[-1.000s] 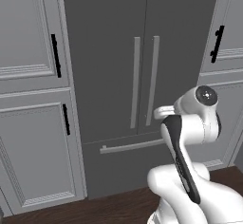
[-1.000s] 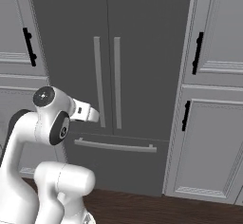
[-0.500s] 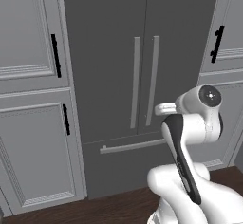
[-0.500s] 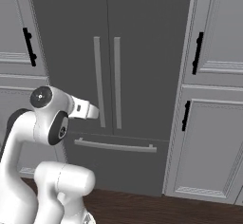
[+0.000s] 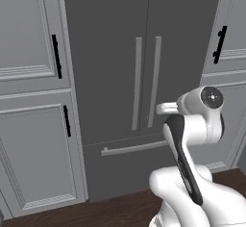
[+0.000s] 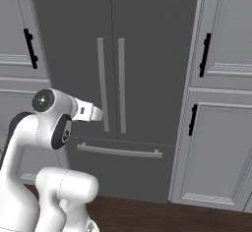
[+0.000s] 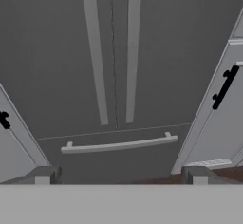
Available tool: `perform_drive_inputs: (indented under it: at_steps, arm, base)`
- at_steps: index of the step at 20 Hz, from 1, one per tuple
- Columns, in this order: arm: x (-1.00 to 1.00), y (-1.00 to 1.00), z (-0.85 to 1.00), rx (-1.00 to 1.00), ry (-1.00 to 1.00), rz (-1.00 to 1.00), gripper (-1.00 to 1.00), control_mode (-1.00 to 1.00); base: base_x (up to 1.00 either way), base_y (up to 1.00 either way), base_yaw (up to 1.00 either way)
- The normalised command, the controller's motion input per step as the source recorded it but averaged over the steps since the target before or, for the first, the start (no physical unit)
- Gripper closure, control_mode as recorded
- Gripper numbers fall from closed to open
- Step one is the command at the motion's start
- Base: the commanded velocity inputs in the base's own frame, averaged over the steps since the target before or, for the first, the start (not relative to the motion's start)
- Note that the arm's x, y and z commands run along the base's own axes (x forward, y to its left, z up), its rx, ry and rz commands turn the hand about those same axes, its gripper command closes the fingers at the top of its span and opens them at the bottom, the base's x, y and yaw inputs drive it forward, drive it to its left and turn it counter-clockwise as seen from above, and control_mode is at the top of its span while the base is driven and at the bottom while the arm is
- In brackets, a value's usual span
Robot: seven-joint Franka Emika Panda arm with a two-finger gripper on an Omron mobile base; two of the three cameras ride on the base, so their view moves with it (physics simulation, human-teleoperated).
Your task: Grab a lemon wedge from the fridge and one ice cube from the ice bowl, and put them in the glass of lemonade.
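Arm edged slightly higher before shut fridge (image 5: 120, 53) doors, cabinets (image 5: 29, 38) flanking

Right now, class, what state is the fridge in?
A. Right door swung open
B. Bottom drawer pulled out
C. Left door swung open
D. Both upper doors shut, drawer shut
D: the fridge shows both upper doors flush, their two long handles side by side, and the bottom drawer closed.

- The fridge (image 5: 120, 77), both doors shut, keeps its interior hidden; its top is cut off by the frame.
- The arm covers the lower right of the fridge in the left base view.
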Motion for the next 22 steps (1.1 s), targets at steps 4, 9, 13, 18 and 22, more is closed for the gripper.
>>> perform_drive_inputs:
  at_steps: [4,9,13,18,22]
  arm:
    - [0.43,-0.17,0.00,0.00,0.00,0.00,-1.00,-1.00]
    - [0.47,-0.34,0.00,0.01,0.00,0.00,-1.00,-1.00]
    - [0.58,-0.11,0.00,0.02,0.04,0.00,-1.00,-1.00]
    - [0.52,-0.01,0.04,0.03,0.08,-0.03,-1.00,-1.00]
    - [0.51,-0.09,0.09,0.02,0.03,-0.02,-1.00,-1.00]
  base:
    - [0.00,0.00,0.00]
    - [0.00,0.00,0.00]
    - [0.00,0.00,0.00]
    - [0.00,0.00,0.00]
    - [0.00,0.00,0.00]
